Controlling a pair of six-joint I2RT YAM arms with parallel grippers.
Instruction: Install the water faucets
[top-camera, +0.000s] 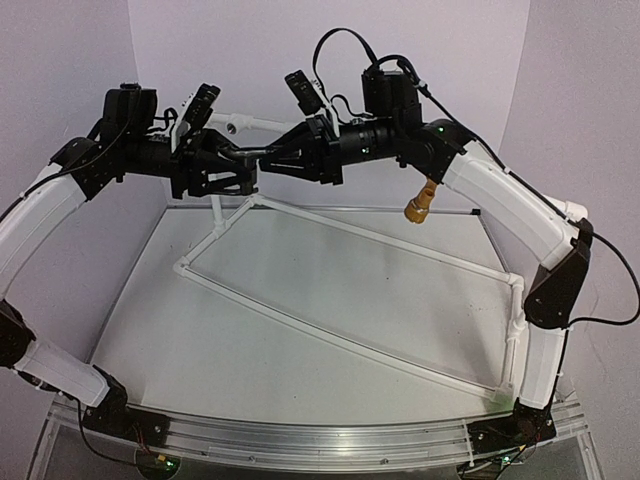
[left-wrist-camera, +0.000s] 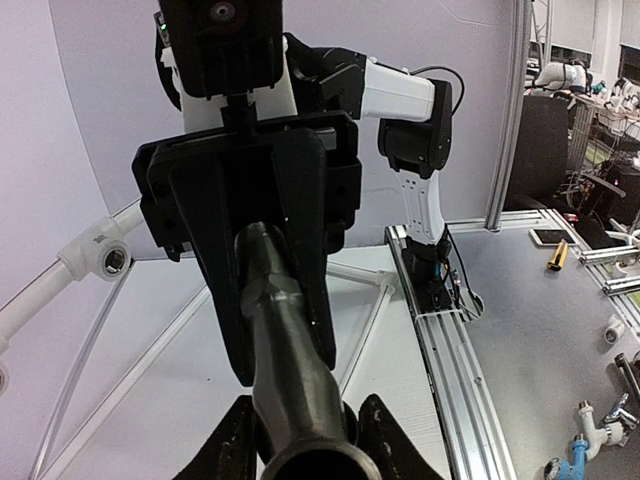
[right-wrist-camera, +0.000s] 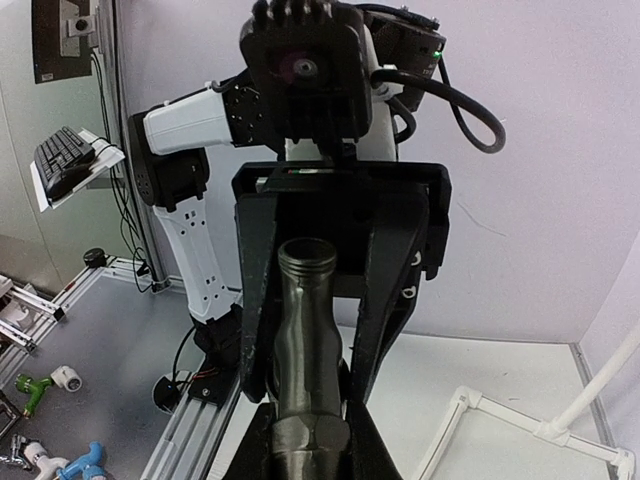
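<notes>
From above, the black faucet (top-camera: 262, 155) is mostly covered by the jaws of the left gripper (top-camera: 245, 168) and right gripper (top-camera: 275, 158); its lever cannot be made out. The brass faucet (top-camera: 420, 202) has its top end hidden behind the right arm (top-camera: 500, 205). The pipe frame (top-camera: 516, 290) loses part of its rear upright behind the left gripper. In both wrist views the black faucet's near end and that camera's own jaws run off the bottom edge, blurred on the left.

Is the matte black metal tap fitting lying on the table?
No, the black tap fitting is mid-air, clamped by the left gripper and right gripper.
</notes>
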